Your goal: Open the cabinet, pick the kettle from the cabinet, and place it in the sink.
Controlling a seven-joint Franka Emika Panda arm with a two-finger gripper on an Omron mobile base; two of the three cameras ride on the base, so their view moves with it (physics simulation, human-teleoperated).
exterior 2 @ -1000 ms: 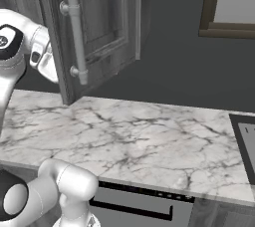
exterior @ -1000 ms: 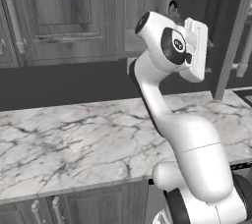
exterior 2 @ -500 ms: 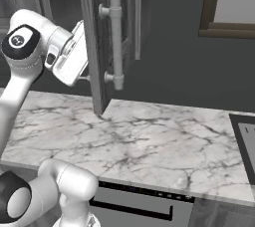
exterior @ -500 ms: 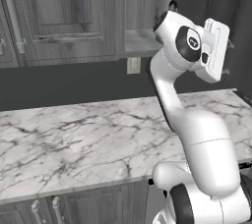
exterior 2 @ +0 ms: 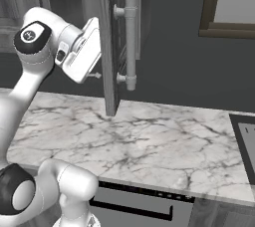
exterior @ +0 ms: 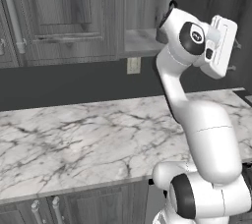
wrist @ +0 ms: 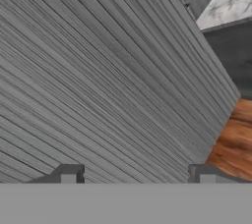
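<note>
The cabinet door (exterior 2: 110,47) stands swung out, edge-on in the right base view, with its long silver bar handle (exterior 2: 130,42) facing right. My gripper (exterior 2: 95,75) is behind the door, against its inner face. In the hand view its fingertips (wrist: 69,174) stand wide apart on the wood-grain panel (wrist: 98,80) with nothing between them, so my gripper (wrist: 135,175) is open. The open cabinet's pale shelf (exterior: 140,41) shows left of my arm. On it, the kettle's thin dark handle (exterior: 171,5) peeks over my elbow; its body is mostly hidden. The sink (exterior 2: 246,139) shows at the far right edge.
A white marble counter (exterior: 88,139) runs below the cabinets. A closed wall cabinet (exterior: 64,16) with a bar handle (exterior: 12,16) is to the left. A wall outlet (exterior: 133,65) sits under the shelf. A framed window (exterior 2: 229,7) is at the upper right.
The cabinet door has swung from partly open to standing straight out from the wall. My hand has moved right along with it, behind the door.
</note>
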